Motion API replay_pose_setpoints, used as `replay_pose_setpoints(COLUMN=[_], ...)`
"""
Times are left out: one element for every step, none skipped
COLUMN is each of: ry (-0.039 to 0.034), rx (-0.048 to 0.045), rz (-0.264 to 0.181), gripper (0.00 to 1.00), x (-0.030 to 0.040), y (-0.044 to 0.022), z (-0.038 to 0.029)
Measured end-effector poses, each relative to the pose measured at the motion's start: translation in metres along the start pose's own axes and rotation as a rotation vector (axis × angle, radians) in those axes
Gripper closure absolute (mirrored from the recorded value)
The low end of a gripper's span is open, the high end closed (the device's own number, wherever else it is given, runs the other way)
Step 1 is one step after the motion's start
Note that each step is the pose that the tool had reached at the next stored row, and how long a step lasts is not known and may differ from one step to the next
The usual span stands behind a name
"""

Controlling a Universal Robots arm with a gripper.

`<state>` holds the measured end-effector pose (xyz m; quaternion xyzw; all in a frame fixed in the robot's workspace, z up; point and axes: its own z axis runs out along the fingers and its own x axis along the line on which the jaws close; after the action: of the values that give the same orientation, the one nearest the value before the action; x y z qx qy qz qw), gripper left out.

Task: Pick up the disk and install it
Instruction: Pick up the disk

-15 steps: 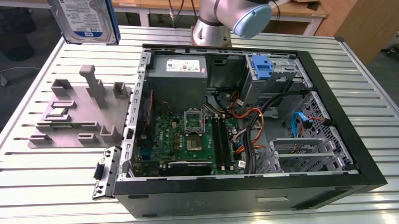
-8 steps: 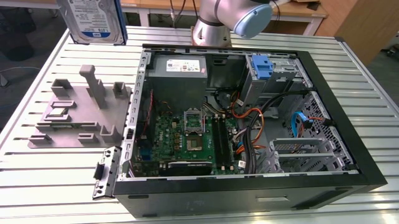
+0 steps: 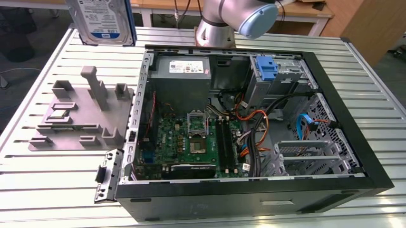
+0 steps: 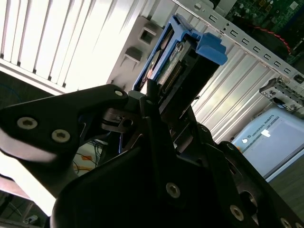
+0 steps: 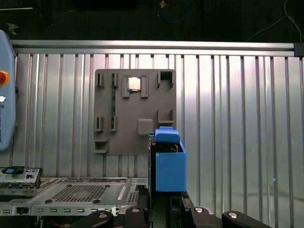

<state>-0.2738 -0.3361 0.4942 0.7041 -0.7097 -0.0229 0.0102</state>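
Note:
The disk hangs upright above the far corner of the table on the exterior view's left, its white-and-blue label facing the camera. In the second wrist view my gripper is shut on the disk, whose blue bracket juts past the black fingers. The first wrist view shows the disk's blue bracket edge-on above the gripper, held over the grey fixture plate. The open computer case lies on the table toward the exterior view's right of the disk.
A grey fixture plate with posts and slots lies beside the case. Inside the case are a grey power supply, a motherboard, loose cables, a blue-latched drive bay and a metal drive cage. The arm's base stands behind the case.

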Motion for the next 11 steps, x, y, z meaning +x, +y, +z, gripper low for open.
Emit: replay_pose_setpoints(ry=[0.0, 0.0, 0.0, 0.0, 0.0, 0.0, 0.0, 0.0001, 0.0, 0.0, 0.0], rx=[-0.0001, -0.0001, -0.0003, -0.0003, -0.0003, -0.0004, -0.0005, -0.0006, -0.0005, -0.0006, -0.0006], rz=[0.0, 0.0, 0.0, 0.0, 0.0, 0.0, 0.0, 0.0, 0.0, 0.0, 0.0], gripper=[0.65, 0.65, 0.65, 0.65, 0.65, 0.65, 0.65, 0.65, 0.65, 0.65, 0.65], x=[0.0, 0.0, 0.0, -0.0001, -0.0001, -0.0001, -0.0001, -0.0001, -0.0001, -0.0001, -0.0001], y=[-0.0018, -0.0036, -0.0055, -0.0073, -0.0091, -0.011, -0.0129, -0.0146, -0.0162, -0.0177, -0.0193], z=[-0.0001, -0.0001, -0.0002, -0.0003, -0.0003, -0.0004, -0.0005, -0.0005, -0.0006, -0.0006, -0.0007])
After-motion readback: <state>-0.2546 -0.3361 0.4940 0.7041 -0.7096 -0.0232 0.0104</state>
